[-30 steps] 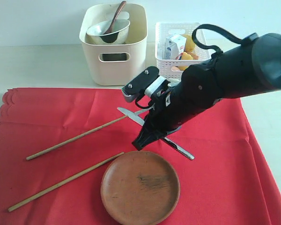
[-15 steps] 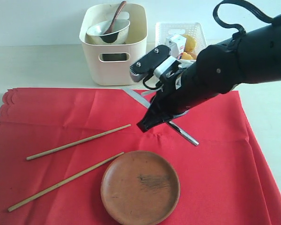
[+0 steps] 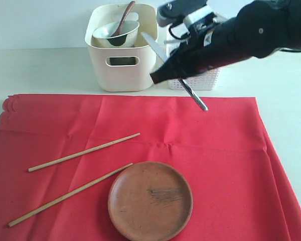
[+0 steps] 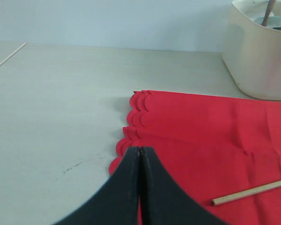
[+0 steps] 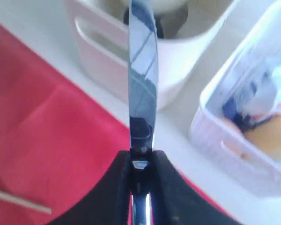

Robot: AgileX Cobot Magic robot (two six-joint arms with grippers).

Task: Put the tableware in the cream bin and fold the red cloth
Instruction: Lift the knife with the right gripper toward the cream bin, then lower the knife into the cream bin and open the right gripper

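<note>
The right gripper [image 3: 159,77] is squeezing the knife [image 3: 194,97] by its middle. Its two black fingers are pinching the metal tight. The knife is hanging up in the air, tilted, above the far edge of the cloth [image 3: 215,150]. Its shiny blade is pointing up toward the bin [image 3: 123,70], and its handle is pointing down toward the cloth. The knife is not touching the bin or the cloth.

The bin is standing on the table [image 3: 40,70] just past the cloth. A bowl [image 3: 113,32] is sitting inside it, and a spoon [image 3: 124,17] is leaning in the bowl. A white basket [image 3: 200,81] with food is standing right beside the bin, partly hidden behind the arm.

The red cloth is lying flat and spread out on the table. Two chopsticks [image 3: 85,152] are lying on it, side by side but apart. A round brown plate [image 3: 150,201] is sitting on the cloth near the front, just beside the end of one chopstick.

The left gripper [image 4: 139,152] is staying up in the air over the wavy edge of the cloth. Its fingers are pressed together, and nothing is between them.
</note>
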